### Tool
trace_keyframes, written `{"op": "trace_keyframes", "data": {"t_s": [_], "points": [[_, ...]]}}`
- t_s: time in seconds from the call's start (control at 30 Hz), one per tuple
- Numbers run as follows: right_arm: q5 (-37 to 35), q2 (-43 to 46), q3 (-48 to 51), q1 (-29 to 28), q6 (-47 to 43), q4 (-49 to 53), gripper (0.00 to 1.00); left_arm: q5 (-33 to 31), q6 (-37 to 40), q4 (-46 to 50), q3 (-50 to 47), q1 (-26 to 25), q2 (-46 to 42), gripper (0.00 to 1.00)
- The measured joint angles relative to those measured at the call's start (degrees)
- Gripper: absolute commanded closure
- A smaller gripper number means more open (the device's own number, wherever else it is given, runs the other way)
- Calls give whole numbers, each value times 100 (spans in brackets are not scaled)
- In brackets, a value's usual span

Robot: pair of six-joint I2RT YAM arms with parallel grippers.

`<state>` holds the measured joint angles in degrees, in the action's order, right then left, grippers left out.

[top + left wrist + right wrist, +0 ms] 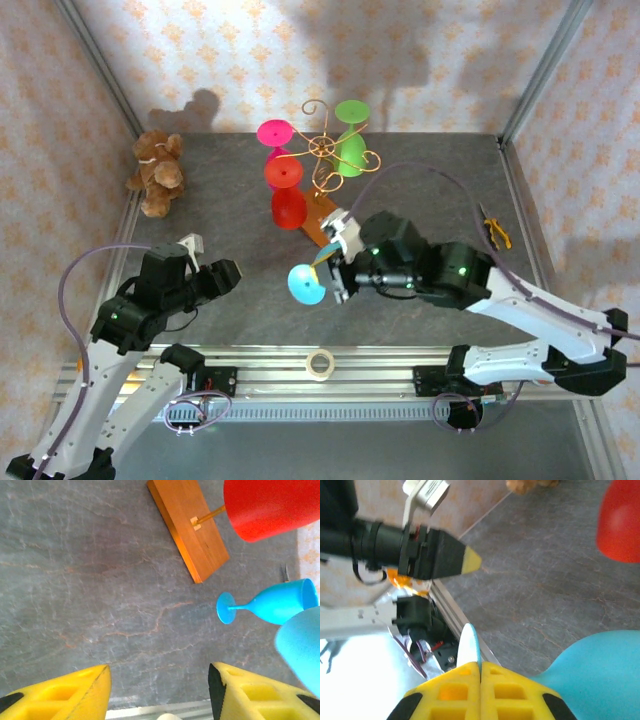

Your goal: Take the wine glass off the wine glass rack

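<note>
While pinched by closed R fingers, glass: blue, held clear of rack.
L fingers: parted, nothing held.

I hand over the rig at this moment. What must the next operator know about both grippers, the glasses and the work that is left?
Right gripper: jaws shut on the blue wine glass, held sideways above the table, clear of the wine glass rack.
Left gripper: jaws open, empty, over bare table.
Done: the blue glass is off the rack.
On the rack: pink glass, red glass, green glass.
Left: probably set the blue glass down and release it.
</note>
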<state>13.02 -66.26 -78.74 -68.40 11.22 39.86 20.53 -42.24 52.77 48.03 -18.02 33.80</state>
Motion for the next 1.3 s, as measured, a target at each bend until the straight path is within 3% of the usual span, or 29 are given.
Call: {"op": "trace_keyframes", "data": {"t_s": [0.2,0.47,0.83,1.3], "points": [[-1394,-470,120,-1097,-754,-195,100,590,-581,-76,-673,0,-201,44],[-3228,-966,1178,-1906,-1486,-1259,100,1235,-1263,-404,-1110,0,-435,42],[-4791,-1690,1886,-2166,-2070,-2898,100,1882,-2312,-1550,-2179,0,-577,42],[-5587,-2260,2109,-2194,-2393,-3851,100,2258,-3018,-2551,-2302,0,-378,42]]}}
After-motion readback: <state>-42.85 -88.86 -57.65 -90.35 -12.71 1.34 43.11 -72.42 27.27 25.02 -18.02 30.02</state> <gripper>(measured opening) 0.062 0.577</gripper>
